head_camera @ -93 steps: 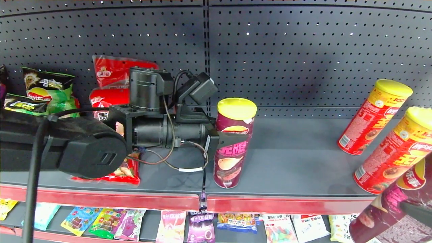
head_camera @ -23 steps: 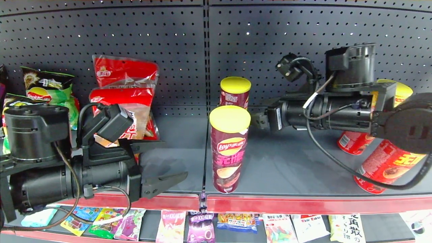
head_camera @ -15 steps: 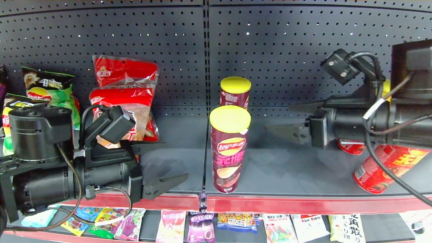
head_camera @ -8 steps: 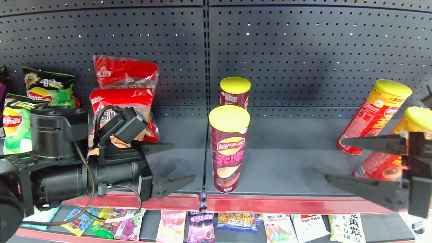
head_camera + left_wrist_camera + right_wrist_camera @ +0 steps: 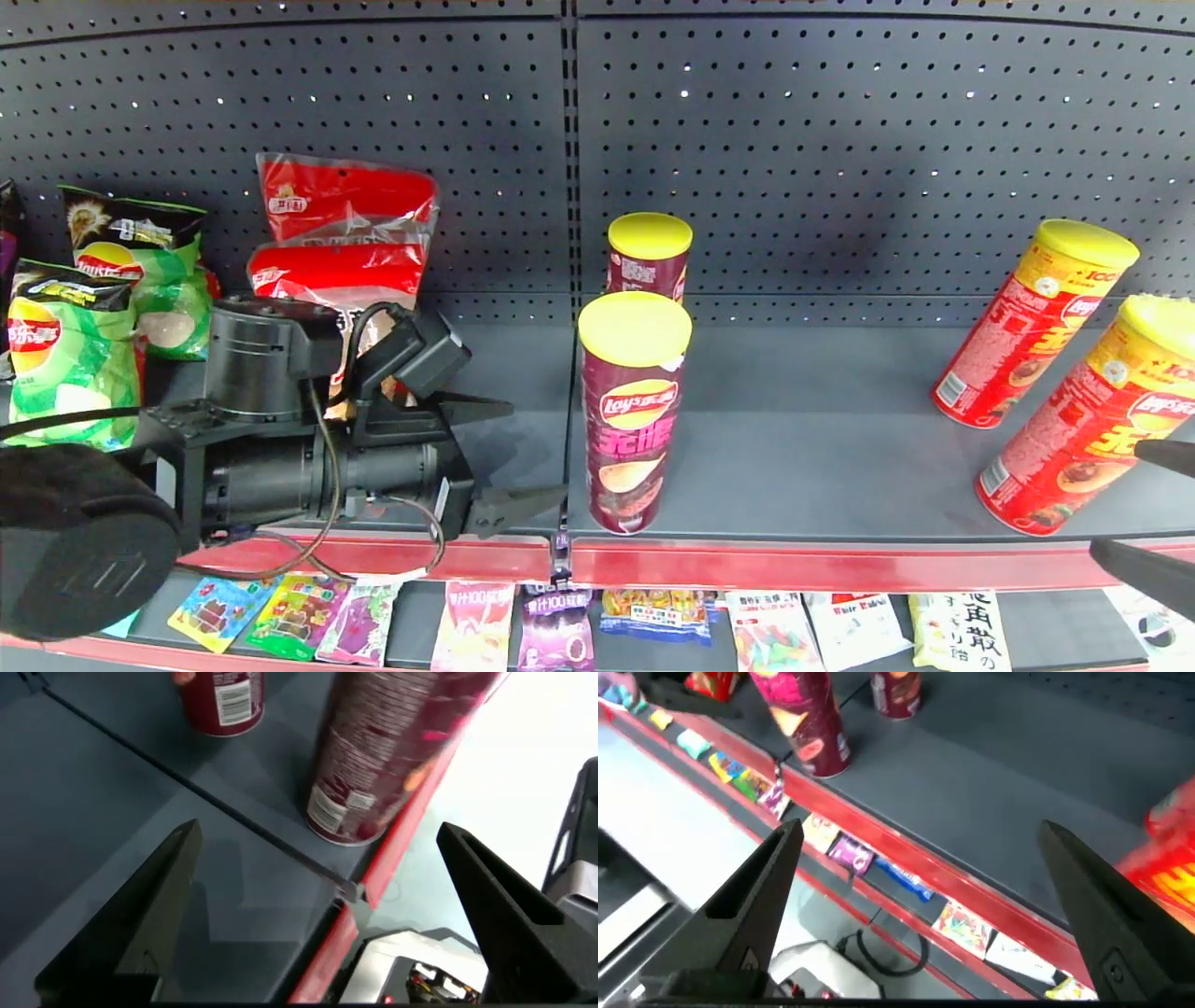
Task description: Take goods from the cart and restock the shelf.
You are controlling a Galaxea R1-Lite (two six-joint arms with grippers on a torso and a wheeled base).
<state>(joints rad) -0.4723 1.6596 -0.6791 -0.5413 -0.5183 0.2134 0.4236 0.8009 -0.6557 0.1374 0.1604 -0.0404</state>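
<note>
Two purple chip cans with yellow lids stand upright mid-shelf, one [image 5: 635, 411] at the front edge and one [image 5: 650, 257] behind it. My left gripper [image 5: 537, 450] is open and empty, level with the front can's lower half and a short gap to its left. The left wrist view has that can [image 5: 383, 747] just beyond the left gripper [image 5: 318, 859], with the rear can [image 5: 220, 695] farther off. My right gripper [image 5: 1116, 499] is open and empty at the shelf's front right edge. Its wrist view looks past the right gripper [image 5: 920, 831] to the front can [image 5: 803, 723].
Two red chip cans [image 5: 1032, 322] [image 5: 1088, 420] lean at the right end of the grey shelf [image 5: 794, 448]. Red snack bags [image 5: 341, 233] and green chip bags [image 5: 75, 345] fill the left end. Small packets [image 5: 653, 625] lie on a lower shelf under the red front rail [image 5: 794, 565].
My right gripper has drawn back from beside the rear purple can, rightward and down to the shelf's front right edge. My left gripper has moved right, closer to the front can.
</note>
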